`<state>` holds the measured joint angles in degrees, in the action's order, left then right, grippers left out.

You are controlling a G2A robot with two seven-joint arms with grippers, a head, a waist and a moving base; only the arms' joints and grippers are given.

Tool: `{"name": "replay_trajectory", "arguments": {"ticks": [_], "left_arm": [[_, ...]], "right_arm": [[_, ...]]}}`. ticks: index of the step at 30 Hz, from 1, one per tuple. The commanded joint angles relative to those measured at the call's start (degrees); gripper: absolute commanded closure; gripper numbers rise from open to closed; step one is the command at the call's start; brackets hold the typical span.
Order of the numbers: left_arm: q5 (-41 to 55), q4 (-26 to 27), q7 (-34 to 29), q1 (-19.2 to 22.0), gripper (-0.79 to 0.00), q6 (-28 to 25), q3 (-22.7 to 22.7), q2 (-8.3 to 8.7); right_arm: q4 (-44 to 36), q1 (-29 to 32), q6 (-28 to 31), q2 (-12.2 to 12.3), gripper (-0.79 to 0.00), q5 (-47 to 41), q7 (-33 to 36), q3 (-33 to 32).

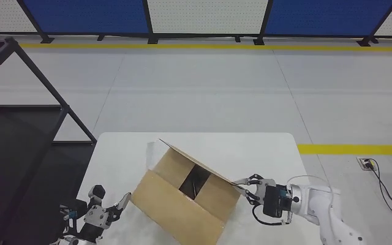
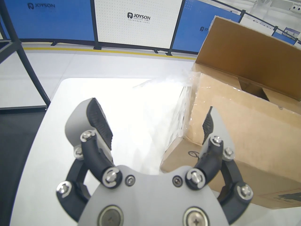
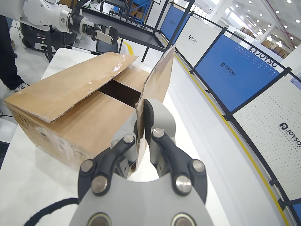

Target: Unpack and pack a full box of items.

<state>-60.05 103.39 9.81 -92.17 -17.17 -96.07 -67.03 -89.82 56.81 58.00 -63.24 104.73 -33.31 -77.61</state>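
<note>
Cardboard box [image 1: 184, 211] askew at mid-bench, a little toward 6 o'clock on the white bench [image 1: 122, 153], partly opened: far flap [image 3: 162, 78] lifted upright, near flap [image 3: 77, 83] lying half down under glossy clear tape, dark gap [image 3: 120, 90] between them, contents hidden. Right tool [image 3: 141, 116] at the box's 3 o'clock, pinched shut on the end edge of the upright flap, cardboard clamped between both pads. Left tool [image 2: 152, 109] at the box's 8 o'clock, just beside the corner, spread wide with nothing in it. Judged as the opening step of unpacking, with no item out yet. Next move, probably: swing the held flap outward and down past the box wall without dragging the box, then let go; likely also call on the free tool to steady the carton or turn back the near flap. Small printed handling marks [image 3: 80, 154] low on the box wall and a dark label strip [image 2: 282, 197] near its bottom edge, too small to make out. Logo print on the blue and white panels [image 1: 208, 15] at 12 o'clock, left unread
</note>
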Motion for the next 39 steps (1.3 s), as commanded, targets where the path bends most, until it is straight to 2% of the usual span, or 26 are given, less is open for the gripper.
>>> {"name": "replay_trajectory", "arguments": {"ticks": [1,4,9,16,27,39], "left_arm": [[0.0,0.0,0.0,0.0,-0.785,0.0,0.0,0.0],[0.0,0.0,0.0,0.0,-0.785,0.0,0.0,0.0],[0.0,0.0,0.0,0.0,-0.785,0.0,0.0,0.0],[0.0,0.0,0.0,0.0,-0.785,0.0,0.0,0.0],[0.0,0.0,0.0,0.0,-0.785,0.0,0.0,0.0],[0.0,0.0,0.0,0.0,-0.785,0.0,0.0,0.0]], "right_arm": [[0.0,0.0,0.0,0.0,0.0,0.0,0.0,0.0],[0.0,0.0,0.0,0.0,0.0,0.0,0.0,0.0],[0.1,-1.1,-3.3,-0.3,0.0,-3.8,2.2,0.9],[3.7,-7.3,0.0,-0.4,0.0,-6.4,5.8,3.6],[13.2,-17.5,0.0,-0.8,0.0,-10.3,9.1,9.8],[20.4,-22.5,-2.2,-1.2,0.0,-11.6,10.2,11.8]]}}
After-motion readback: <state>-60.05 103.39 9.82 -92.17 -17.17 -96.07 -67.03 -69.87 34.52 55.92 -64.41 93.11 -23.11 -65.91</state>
